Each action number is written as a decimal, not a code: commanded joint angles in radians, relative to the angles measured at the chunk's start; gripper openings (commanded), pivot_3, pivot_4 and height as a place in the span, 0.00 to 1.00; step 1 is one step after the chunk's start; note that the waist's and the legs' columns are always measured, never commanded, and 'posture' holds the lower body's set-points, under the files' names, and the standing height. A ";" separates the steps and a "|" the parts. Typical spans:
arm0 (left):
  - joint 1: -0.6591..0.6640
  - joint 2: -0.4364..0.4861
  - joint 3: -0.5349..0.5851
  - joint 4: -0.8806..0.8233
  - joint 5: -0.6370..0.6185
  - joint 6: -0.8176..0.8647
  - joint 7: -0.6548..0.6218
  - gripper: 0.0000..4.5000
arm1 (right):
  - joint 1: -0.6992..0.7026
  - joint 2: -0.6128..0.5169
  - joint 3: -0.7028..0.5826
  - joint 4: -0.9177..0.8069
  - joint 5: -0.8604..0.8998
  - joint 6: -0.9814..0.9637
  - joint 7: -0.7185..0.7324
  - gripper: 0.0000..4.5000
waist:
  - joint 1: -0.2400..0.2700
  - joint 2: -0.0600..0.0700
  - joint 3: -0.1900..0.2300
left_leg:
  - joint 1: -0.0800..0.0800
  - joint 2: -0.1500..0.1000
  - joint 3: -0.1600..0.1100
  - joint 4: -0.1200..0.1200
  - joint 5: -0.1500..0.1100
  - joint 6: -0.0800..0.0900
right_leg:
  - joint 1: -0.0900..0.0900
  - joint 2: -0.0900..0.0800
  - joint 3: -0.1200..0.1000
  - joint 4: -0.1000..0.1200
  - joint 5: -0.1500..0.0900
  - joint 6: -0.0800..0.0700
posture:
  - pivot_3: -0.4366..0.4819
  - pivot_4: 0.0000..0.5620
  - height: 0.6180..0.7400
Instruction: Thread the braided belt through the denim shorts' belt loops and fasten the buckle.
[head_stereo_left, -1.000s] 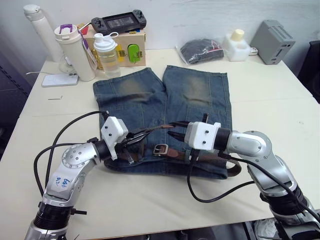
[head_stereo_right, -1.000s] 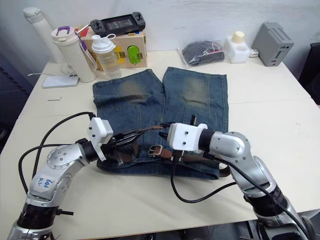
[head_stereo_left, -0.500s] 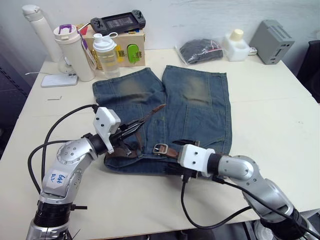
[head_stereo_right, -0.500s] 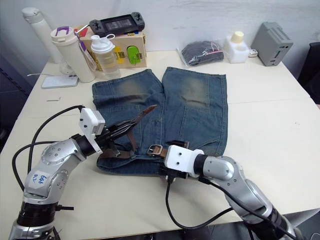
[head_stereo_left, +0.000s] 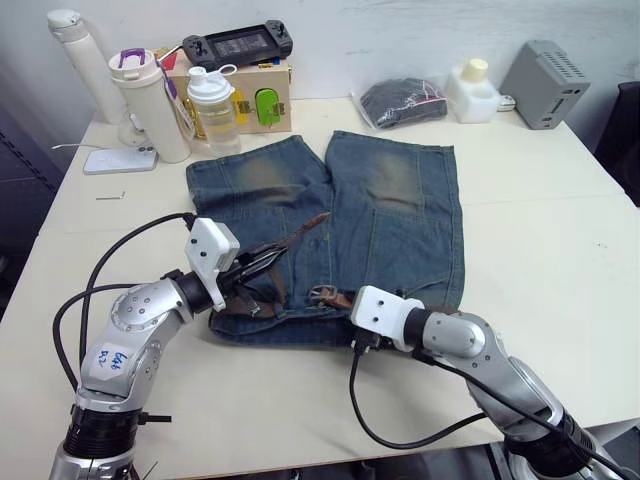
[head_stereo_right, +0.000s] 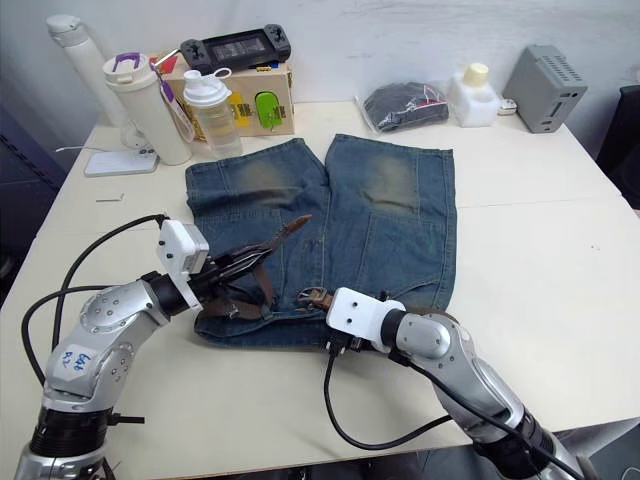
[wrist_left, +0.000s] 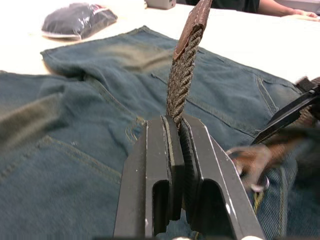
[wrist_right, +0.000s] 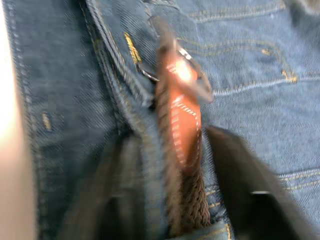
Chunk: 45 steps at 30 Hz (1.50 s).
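Note:
The denim shorts (head_stereo_left: 400, 200) lie flat mid-table with the waistband toward me. Across that waistband runs the braided belt (head_stereo_left: 292, 240). My left gripper (head_stereo_left: 267, 263) is shut on the belt's free end, and the strap rises from the fingers (wrist_left: 155, 165) to its leather tip (wrist_left: 199, 15). The silver buckle (head_stereo_left: 322, 293) lies on the waistband. My right gripper (head_stereo_left: 336, 304) is low at the front edge of the shorts, open, with its fingers (wrist_right: 240, 185) on either side of the belt's buckle end (wrist_right: 182, 115). I cannot make out the belt loops.
Along the far edge stand a white flask (head_stereo_left: 85, 60), a white tumbler (head_stereo_left: 150, 100), a clear bottle (head_stereo_left: 215, 105), a wooden box with a game console (head_stereo_left: 240, 45), a black bundle in a bag (head_stereo_left: 400, 100), a white jar (head_stereo_left: 472, 88) and a grey box (head_stereo_left: 545, 82).
My right gripper has come down from over the shorts to the front of the waistband at the buckle. My left gripper has hardly moved and still holds the belt's tip end.

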 joint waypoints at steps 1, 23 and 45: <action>0.018 0.044 -0.011 -0.039 0.047 -0.064 -0.046 0.00 | -0.020 0.029 -0.043 -0.042 0.037 0.045 -0.004 0.00 | 0.000 0.000 0.000 | 0.000 0.000 0.000 0.000 0.000 0.000 | 0.000 0.000 0.000 0.000 0.000 0.000 | 0.48 0.27 0.59; 0.109 0.151 -0.096 -0.002 0.177 0.059 -0.086 0.00 | -0.092 0.156 -0.130 -0.104 0.191 0.363 -0.109 0.00 | -0.002 0.001 0.000 | -0.001 0.000 0.000 -0.001 0.000 0.000 | -0.002 0.000 0.000 0.001 0.000 0.000 | 0.48 0.27 0.59; 0.027 0.043 -0.131 -0.124 0.147 0.381 0.048 0.00 | -0.119 0.157 -0.088 -0.124 0.207 0.422 -0.183 0.00 | 0.003 0.001 0.000 | 0.000 -0.002 0.000 -0.001 0.000 0.000 | -0.002 -0.001 0.001 0.004 0.000 0.000 | 0.48 0.27 0.59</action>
